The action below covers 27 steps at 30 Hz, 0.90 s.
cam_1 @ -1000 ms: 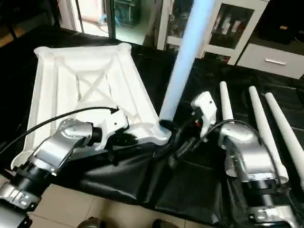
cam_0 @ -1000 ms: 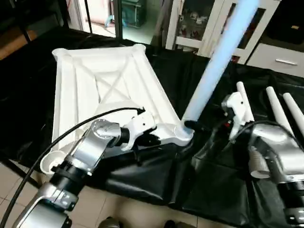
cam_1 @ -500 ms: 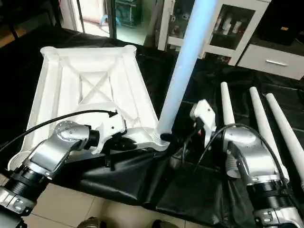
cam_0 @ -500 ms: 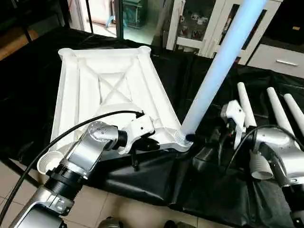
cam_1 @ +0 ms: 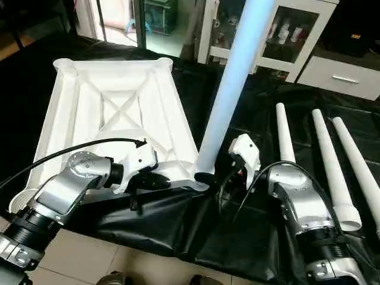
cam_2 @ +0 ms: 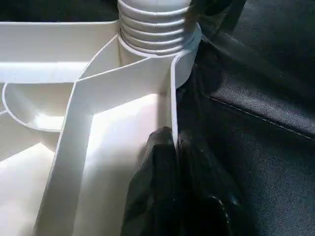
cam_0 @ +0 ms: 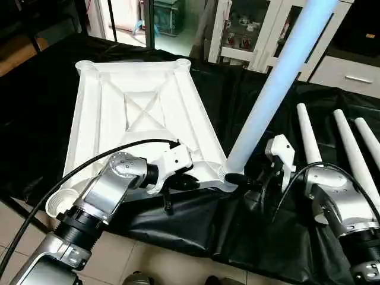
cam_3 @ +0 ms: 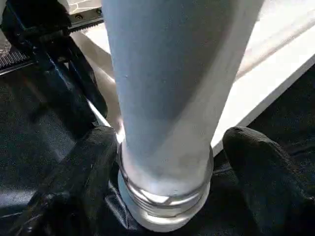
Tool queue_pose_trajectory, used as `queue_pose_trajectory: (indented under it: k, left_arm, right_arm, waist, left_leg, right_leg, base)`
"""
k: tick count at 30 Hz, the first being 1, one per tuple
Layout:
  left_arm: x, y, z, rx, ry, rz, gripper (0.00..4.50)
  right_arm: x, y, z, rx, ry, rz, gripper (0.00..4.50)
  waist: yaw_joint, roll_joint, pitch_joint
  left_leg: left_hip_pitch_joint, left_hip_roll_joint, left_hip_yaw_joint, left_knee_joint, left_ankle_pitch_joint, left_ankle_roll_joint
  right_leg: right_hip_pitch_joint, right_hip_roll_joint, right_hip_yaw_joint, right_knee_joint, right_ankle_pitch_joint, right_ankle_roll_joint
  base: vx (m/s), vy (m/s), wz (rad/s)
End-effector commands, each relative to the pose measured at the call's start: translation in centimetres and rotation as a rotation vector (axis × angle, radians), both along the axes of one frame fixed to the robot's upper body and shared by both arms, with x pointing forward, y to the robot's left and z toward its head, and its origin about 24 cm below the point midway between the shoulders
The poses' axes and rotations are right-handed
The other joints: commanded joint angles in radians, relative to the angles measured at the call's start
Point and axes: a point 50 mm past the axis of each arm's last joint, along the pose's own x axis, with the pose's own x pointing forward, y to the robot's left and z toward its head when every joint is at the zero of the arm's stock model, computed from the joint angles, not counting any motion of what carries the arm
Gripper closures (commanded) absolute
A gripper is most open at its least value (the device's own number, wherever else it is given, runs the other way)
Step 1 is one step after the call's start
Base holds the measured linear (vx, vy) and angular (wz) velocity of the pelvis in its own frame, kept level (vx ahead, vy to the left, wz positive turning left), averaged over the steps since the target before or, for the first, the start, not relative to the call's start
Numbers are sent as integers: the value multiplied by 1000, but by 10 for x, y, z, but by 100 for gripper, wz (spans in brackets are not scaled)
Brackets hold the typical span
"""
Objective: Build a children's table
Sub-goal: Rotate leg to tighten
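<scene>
Here, the near rim of the upturned white plastic X-ribbed table top (cam_0: 142,113) is pinched by the left gripper (cam_2: 172,147), while the upright tapered white tube leg (cam_1: 228,89) in its near right corner socket is straddled by the spread right gripper (cam_3: 165,162).

White X-ribbed table top (cam_0: 142,113), white legs (cam_0: 350,157), black sheet (cam_0: 237,237)

The white plastic rectangular top with X-ribbed underside (cam_0: 142,113) lies underside-up on the black-sheeted desk (cam_0: 35,130), left of three long tapered white tube legs (cam_1: 323,157) lying side by side. A fourth white tube leg (cam_0: 279,83) stands in the top's near right corner socket (cam_0: 222,175) — the left pincer (cam_0: 184,181) clamps the near rim just left of it, the right pincer (cam_0: 237,178) straddles its base.
</scene>
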Motion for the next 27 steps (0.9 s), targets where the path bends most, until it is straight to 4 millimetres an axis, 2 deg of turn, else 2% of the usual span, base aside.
queue_pose_trajectory:
  k: [1,15,27]
  left_arm:
    - [-4,-13,7,-31,-16,-67,450]
    - [-4,-12,7,-29,-12,-65,450]
    - [-4,-11,7,-25,-8,-68,450]
  right_arm:
    - [3,-1,1,-18,-17,-4,75]
    - [9,4,5,63,-49,-22,75]
    - [7,4,5,84,-47,-24,171]
  waist:
    - [-1,3,-79]
    - [-4,5,-77]
    - [-4,5,-75]
  left_leg:
    - [12,59,-20,-82,-245,37]
    - [13,59,-20,-84,-255,35]
    - [13,59,-20,-85,-264,33]
  right_leg:
    - [55,-70,55,-62,-360,-195]
    - [54,-68,55,-61,-356,-201]
    - [54,-69,55,-63,-366,-197]
  base:
    - [0,0,0]
    - [0,0,0]
    - [0,0,0]
